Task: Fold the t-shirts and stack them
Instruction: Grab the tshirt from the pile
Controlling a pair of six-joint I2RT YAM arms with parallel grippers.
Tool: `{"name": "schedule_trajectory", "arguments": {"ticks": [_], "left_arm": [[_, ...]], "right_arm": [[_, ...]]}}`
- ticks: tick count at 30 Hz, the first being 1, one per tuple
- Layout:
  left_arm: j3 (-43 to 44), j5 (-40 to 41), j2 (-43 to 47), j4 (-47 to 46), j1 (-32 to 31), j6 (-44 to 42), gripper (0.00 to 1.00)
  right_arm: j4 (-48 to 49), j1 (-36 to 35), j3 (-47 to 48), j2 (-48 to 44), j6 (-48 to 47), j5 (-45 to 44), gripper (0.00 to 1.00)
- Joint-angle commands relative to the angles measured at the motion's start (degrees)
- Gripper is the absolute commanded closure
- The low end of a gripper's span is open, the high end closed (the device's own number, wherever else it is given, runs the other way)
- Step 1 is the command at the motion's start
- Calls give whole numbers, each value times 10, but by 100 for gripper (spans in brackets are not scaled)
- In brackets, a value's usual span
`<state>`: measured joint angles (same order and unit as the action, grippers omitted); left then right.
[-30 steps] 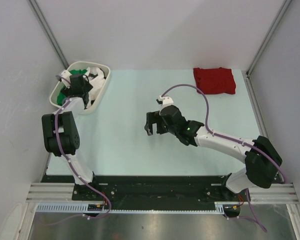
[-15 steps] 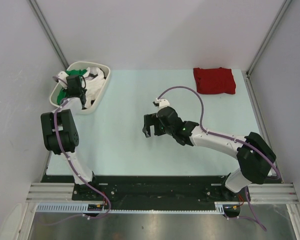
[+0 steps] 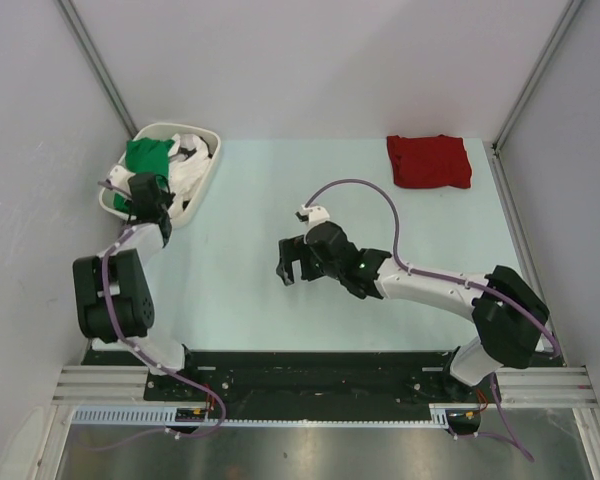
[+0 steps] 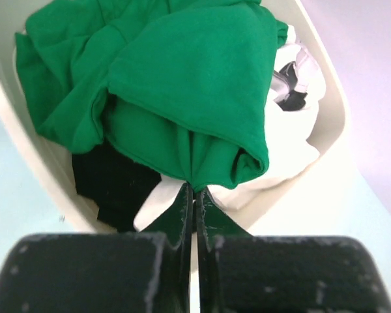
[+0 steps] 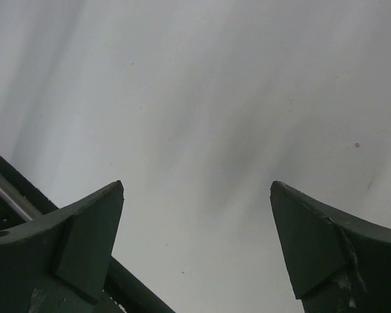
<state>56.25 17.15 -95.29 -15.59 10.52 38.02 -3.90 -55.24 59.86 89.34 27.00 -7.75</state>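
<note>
1. L gripper (image 4: 195, 195): jaws are pressing together w/ a pinch of the green t-shirt (image 4: 182, 85) caught between the tips. Fabric is fanning up and away from the pinch point in a bunched fold.
2. Green t-shirt is sitting in the white basket (image 4: 326, 98), far-left corner of the table (image 3: 260, 200) in top view. It is lying on top of white cloth (image 4: 274, 163) and a black garment (image 4: 111, 182); most of the pile is under it.
3. In top view the green t-shirt (image 3: 148, 158) is showing just beyond the L gripper (image 3: 140, 187), which is sitting over the near rim of the basket (image 3: 205, 140).
4. L arm pose: forearm is running from the big black joint near the left table edge up toward the basket, wrist pointing at the far-left corner.
5. R gripper (image 3: 292, 262): fingers (image 5: 65, 241) are standing wide apart, nothing between them. Wrist cam is showing only pale blurred surface between the tips.
6. R arm pose: is reaching low across from its base at near-right, elbow by the right edge, gripper around mid-table, pointing left. Not touching any cloth.
7. Dark red t-shirt (image 3: 429, 160): is lying folded square at far-right of the table, flat, well apart from both grippers and from the basket.
</note>
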Motion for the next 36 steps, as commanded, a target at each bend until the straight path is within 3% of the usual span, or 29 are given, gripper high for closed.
{"name": "schedule_trajectory", "arguments": {"ticks": [1,10,16,22,25,27,30,31,33,36], "left_arm": [[-75,-38,103,-65,1,66,100],[-156,-8,253,-44,-66,46,100],[-103,-8,299,4,-121,35,100],[24,-36,322,58,-156,19,100],[146,-90,289,101,-171,5,100],[258,-174,240,141,-176,3,100],[429,-270,182,228,-222,-20,100],[500,-273,153,255,-266,-51,100],[526,-278,143,295,-312,-72,100],[441,-256,170,300,-415,-79,100]], "right_arm": [[6,-30,3,-36,6,-22,0],[-20,-71,3,-74,4,-62,0],[-41,-86,3,-88,9,-87,0],[-58,-94,-2,-98,13,-110,0],[-61,-95,-10,-116,23,-125,0],[-70,-96,-11,-126,31,-149,0],[-96,-95,-11,-160,43,-207,0],[-118,-95,-12,-186,49,-228,0],[-139,-94,-12,-220,52,-290,0],[-194,-87,-11,-296,59,-383,0]]}}
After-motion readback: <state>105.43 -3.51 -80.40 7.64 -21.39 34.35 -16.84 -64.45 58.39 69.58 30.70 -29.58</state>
